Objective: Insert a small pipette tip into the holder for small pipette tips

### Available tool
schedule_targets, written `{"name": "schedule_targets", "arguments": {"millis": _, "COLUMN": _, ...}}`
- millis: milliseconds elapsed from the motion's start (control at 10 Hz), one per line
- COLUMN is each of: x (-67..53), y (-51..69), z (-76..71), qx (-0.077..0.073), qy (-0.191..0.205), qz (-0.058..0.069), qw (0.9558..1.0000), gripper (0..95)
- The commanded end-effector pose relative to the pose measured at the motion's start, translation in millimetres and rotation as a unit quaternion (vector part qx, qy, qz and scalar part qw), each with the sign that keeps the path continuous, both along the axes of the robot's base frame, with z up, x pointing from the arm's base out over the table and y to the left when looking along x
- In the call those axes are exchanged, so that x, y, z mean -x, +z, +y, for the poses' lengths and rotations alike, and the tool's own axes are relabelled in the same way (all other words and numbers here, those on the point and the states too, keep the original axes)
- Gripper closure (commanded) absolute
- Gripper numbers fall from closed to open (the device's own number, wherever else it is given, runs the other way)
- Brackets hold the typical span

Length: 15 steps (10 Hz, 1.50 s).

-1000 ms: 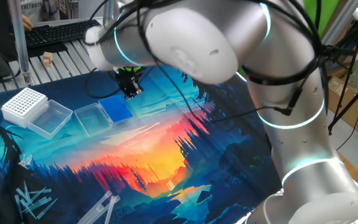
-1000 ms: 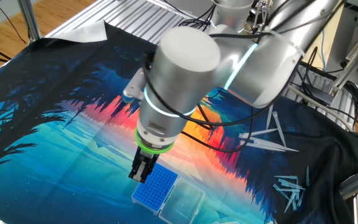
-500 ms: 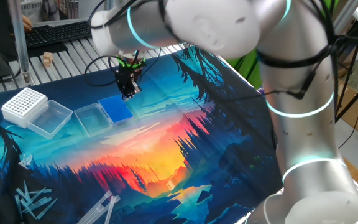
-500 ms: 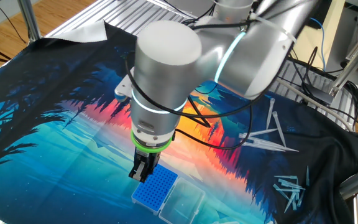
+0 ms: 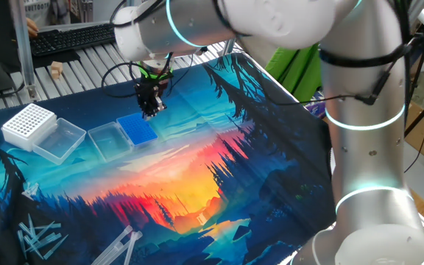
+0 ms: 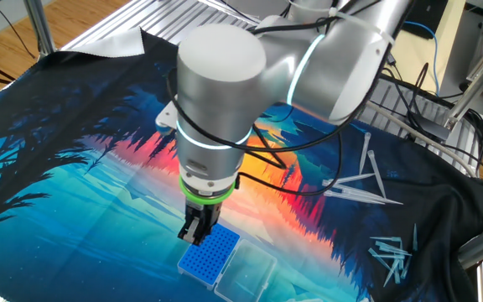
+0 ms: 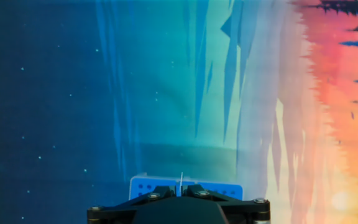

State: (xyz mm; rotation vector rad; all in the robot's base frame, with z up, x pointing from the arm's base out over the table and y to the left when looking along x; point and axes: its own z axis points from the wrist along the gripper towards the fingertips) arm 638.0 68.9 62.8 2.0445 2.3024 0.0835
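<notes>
One tool point(image 6: 196, 237) pointed straight down over the edge of the blue holder for small pipette tips point(image 6: 210, 256), its jaws pinched almost fully together. In the hand view a thin whitish sliver, the small pipette tip point(image 7: 181, 183), stuck out between the fingertips above the holder's holes. The holder's clear lid point(image 5: 106, 139) lay open beside it on the printed desk mat point(image 5: 197, 169), with a white gridded rack point(image 5: 28, 124) further along.

1 blue rack point(image 5: 137, 129), 1 white rack point(image 5: 29, 123) (gridded), approx 2 clear lids point(image 5: 59, 140)
</notes>
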Motion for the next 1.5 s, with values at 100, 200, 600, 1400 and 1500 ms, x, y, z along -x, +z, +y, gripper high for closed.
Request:
{"name": "schedule_targets", "arguments": {"millis": 100, "x": 3.4, "y": 3.8, "z": 4.7, "qx": -0.003, "qy": -0.004, "qz": 0.001, "qw": 1.0, "gripper": 95.0}}
{"name": "schedule_targets", "arguments": {"millis": 200, "x": 5.4, "y": 5.0, "z": 7.6, "qx": -0.009, "qy": -0.009, "qz": 0.002, "qw": 0.9999, "gripper": 95.0}}
{"name": "schedule_targets", "arguments": {"millis": 600, "x": 10.6, "y": 4.4, "z": 12.9, "qx": -0.014, "qy": -0.016, "qz": 0.002, "qw": 0.9998, "gripper": 95.0}}
{"name": "schedule_targets", "arguments": {"millis": 1400, "x": 12.5, "y": 5.8, "z": 15.6, "qx": -0.058, "qy": -0.208, "qz": 0.001, "qw": 0.9764, "gripper": 95.0}}
{"name": "schedule_targets", "arguments": {"millis": 1500, "x": 12.8, "y": 6.1, "z": 16.2, "qx": -0.063, "qy": -0.218, "qz": 0.003, "qw": 0.9739, "gripper": 95.0}}
